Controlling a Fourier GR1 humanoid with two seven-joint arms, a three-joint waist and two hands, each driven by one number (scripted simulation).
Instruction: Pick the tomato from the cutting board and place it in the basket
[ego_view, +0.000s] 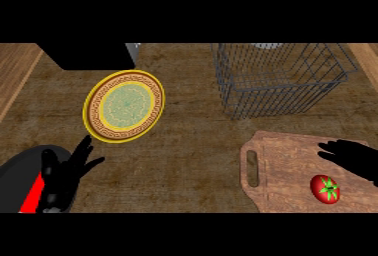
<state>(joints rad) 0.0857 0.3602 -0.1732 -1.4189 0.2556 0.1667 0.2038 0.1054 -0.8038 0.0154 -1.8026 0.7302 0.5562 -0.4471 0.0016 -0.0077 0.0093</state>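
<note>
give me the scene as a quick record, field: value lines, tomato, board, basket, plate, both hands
tomato: lying on the cutting board, near its right end, not held
cutting board: lower right of the counter, handle slot to the left
basket: wire, beyond the board, nothing visible inside
plate: yellow-rimmed, left of the basket
right hand: open, over the board, beyond the tomato
left hand: open, resting lower left

A wooden, grained cutting board (284, 167) carries a glossy red tomato (325, 189), near a grey metal wire basket (277, 80), a patterned, gold-rimmed plate (124, 106) and matt black hands (353, 157)
</note>
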